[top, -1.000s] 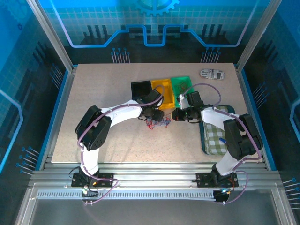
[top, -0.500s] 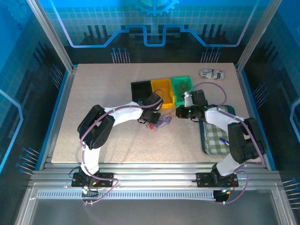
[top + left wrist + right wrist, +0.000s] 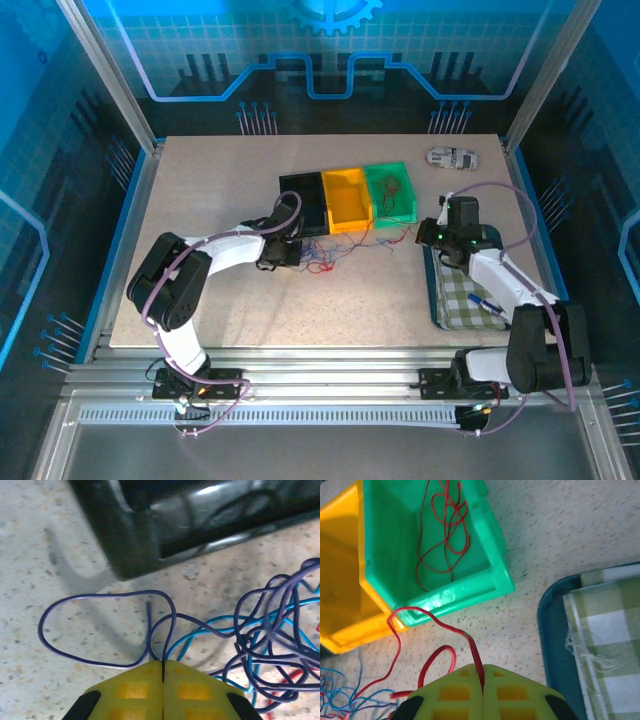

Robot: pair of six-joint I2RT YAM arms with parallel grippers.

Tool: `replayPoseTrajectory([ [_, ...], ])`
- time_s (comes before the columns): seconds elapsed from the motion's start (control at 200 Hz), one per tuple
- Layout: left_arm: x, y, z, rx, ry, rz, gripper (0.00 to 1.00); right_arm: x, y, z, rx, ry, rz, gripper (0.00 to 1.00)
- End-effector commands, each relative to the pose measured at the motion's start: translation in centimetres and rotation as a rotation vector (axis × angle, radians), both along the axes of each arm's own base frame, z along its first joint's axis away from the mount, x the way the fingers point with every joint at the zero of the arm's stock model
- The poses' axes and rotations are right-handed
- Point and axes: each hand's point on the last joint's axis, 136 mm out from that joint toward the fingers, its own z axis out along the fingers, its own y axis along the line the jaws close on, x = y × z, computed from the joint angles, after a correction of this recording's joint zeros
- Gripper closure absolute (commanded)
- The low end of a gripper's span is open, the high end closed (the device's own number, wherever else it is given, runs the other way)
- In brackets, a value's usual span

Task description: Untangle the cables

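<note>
left gripper [image 3: 163, 674], closed, pinches a purple wire [image 3: 100, 596]; right gripper [image 3: 483, 679], closed, pinches a red wire [image 3: 473, 652] near the green bin [image 3: 470, 587].

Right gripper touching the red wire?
Touching. Right wrist view: the red wire runs into the right gripper, pinched between its shut fingers.

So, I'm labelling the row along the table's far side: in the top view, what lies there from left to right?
Black plastic bin → yellow plastic bin → green plastic bin → small silver toy car.
</note>
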Motion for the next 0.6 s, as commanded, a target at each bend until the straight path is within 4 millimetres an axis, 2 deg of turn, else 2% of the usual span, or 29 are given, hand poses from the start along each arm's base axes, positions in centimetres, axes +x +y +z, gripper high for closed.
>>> replayPoseTrajectory([
  [0.0,-1.3,2.6,-1.2,0.079,0.047,0.094,1.00,0.0,-2.3,0.8,-0.031,-0.040,-0.117,1.00],
  [0.08,-1.3,4.1,-1.6,0.097,0.064,0.177,1.00,-0.4,-3.3,1.0,-0.049,-0.040,-0.162,1.00],
  [0.19,-1.9,7.0,-2.4,0.113,0.116,0.330,1.00,-1.3,-5.8,0.8,-0.059,-0.025,-0.281,1.00],
  [0.28,-2.3,8.2,-2.7,0.081,0.148,0.437,1.00,-2.3,-7.7,0.4,-0.081,0.005,-0.361,1.00],
  [0.325,-1.9,7.6,-2.5,0.047,0.142,0.407,1.00,-2.4,-7.8,0.3,-0.076,0.010,-0.346,1.00],
  [0.355,-1.6,6.4,-2.1,0.007,0.130,0.357,1.00,-2.2,-7.4,0.3,-0.067,0.010,-0.317,1.00],
  [0.44,-0.7,2.1,0.2,-0.103,0.042,0.166,1.00,-1.0,-4.3,0.7,-0.019,-0.028,-0.135,1.00],
  [0.505,-0.8,-1.4,2.4,-0.169,-0.025,-0.006,0.71,-0.4,-1.7,1.0,0.023,-0.052,-0.011,1.00],
  [0.541,-1.0,-2.7,3.4,-0.189,-0.048,-0.075,0.54,-0.2,-0.6,1.0,0.036,-0.052,0.034,1.00],
  [0.596,-1.3,-4.1,4.9,-0.197,-0.074,-0.151,0.38,0.0,0.7,0.9,0.056,-0.050,0.082,1.00],
])
